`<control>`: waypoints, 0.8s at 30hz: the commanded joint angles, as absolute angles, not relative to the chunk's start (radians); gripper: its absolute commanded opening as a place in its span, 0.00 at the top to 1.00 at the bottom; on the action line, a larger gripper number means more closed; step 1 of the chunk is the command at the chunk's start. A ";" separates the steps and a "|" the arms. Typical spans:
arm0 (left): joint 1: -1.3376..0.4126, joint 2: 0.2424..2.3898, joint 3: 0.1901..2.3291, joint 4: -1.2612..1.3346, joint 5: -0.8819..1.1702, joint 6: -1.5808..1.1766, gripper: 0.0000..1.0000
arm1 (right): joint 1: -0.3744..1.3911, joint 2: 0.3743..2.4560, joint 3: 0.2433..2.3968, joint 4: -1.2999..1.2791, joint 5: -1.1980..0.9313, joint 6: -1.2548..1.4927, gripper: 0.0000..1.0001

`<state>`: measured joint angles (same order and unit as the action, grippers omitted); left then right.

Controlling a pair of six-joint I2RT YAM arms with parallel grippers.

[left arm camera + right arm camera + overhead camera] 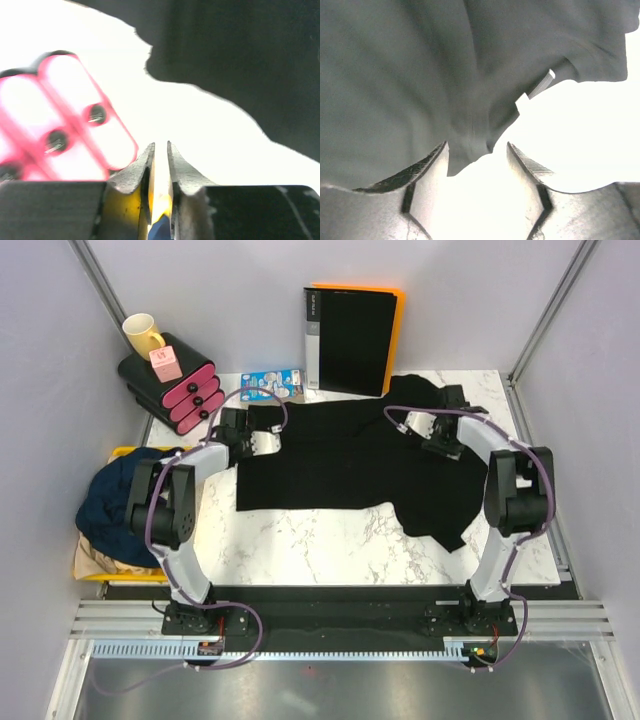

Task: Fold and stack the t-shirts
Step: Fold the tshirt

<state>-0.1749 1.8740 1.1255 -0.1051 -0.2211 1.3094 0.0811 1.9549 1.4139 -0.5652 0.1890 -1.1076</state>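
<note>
A black t-shirt lies spread across the marble table, one part trailing toward the front right. My left gripper hovers at its back left corner. In the left wrist view its jaws stand a narrow gap apart with nothing between them, and the shirt lies ahead to the right. My right gripper is over the shirt's back right part. It is open, with a cloth edge hanging loose beside its left finger. A navy t-shirt is bunched over tan cloth at the left.
A black binder with an orange back leans on the back wall. A black and pink case with a yellow mug and a pink box stands back left. A blue packet lies nearby. A yellow bin holds the bunched shirts.
</note>
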 commanded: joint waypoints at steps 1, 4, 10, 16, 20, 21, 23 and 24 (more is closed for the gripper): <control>-0.179 1.637 1.076 -0.176 -0.086 1.290 0.77 | 0.080 1.743 1.382 -0.806 0.069 -1.195 0.40; -0.179 1.516 0.976 -0.236 0.000 1.347 0.77 | 0.086 1.626 1.239 -0.918 0.057 -1.336 0.40; -0.186 1.381 0.746 -0.313 0.124 1.509 0.81 | 0.106 1.447 0.976 -1.015 0.052 -1.492 0.39; -0.201 1.351 0.678 -0.359 0.161 1.546 0.85 | 0.149 1.471 0.992 -1.107 0.002 -1.425 0.40; -0.201 1.350 0.660 -0.376 0.163 1.603 0.87 | 0.204 1.490 1.035 -1.180 -0.057 -1.364 0.39; -0.201 1.348 0.658 -0.382 0.167 1.609 0.87 | 0.215 1.489 1.042 -1.193 -0.076 -1.359 0.38; -0.202 1.336 0.663 -0.408 0.184 1.621 0.87 | 0.250 1.486 1.042 -1.229 -0.086 -1.339 0.38; -0.202 1.332 0.661 -0.416 0.190 1.627 0.87 | 0.262 1.480 1.032 -1.230 -0.089 -1.332 0.38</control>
